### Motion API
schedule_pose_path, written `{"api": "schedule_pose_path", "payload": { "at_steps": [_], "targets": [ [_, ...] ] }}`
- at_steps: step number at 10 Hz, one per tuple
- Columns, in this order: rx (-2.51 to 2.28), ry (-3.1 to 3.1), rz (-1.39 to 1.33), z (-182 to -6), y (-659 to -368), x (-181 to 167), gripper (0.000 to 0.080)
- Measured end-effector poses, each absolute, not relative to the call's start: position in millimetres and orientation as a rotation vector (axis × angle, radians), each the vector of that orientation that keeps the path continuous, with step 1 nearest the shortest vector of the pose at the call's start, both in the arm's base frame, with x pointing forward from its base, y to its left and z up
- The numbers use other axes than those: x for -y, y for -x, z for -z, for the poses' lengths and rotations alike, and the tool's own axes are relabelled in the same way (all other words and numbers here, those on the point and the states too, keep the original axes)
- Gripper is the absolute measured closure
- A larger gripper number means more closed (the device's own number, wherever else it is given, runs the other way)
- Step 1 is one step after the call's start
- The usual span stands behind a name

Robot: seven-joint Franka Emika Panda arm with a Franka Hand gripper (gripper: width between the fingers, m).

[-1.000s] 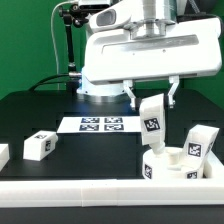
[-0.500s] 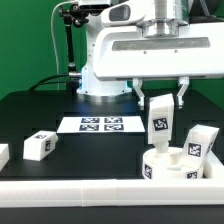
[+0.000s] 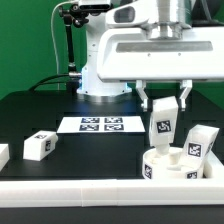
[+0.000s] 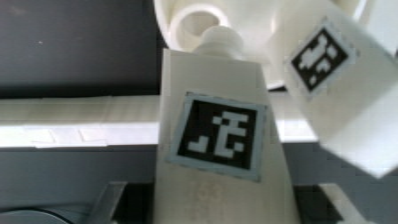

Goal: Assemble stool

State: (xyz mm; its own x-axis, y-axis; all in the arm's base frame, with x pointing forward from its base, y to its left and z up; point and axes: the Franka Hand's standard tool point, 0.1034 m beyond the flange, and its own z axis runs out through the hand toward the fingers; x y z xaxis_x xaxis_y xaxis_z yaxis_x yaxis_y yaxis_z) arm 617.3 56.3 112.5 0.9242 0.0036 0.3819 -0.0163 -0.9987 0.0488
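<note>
The tool (image 3: 166,104) pinches a blocky white plastic leg (image 3: 163,128) upright over the thick round white disc seat (image 3: 158,167) on the black counter (image 3: 95,160), beside 1 second white leg (image 3: 199,143) standing on it

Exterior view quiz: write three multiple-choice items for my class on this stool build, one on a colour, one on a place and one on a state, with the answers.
1. The table top is: A black; B white; C green.
2. The leg nearest the end effector is: A over the seat; B flat on the table; C out of view.
3. The end effector is: A open and empty; B shut on the leg; C shut on the seat.
Answers: 1 A, the bare surface shows black. 2 A, the leg hangs above the seat. 3 B, both fingers press the leg's sides.
</note>
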Motion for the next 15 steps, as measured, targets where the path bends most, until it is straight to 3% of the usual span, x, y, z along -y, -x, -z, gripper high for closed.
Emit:
{"api": "schedule_pose_path", "payload": {
  "at_steps": [15],
  "targets": [
    [-0.111, -2.987, -0.671, -102.1, -621.8, -62.1, 0.0472]
  ]
}}
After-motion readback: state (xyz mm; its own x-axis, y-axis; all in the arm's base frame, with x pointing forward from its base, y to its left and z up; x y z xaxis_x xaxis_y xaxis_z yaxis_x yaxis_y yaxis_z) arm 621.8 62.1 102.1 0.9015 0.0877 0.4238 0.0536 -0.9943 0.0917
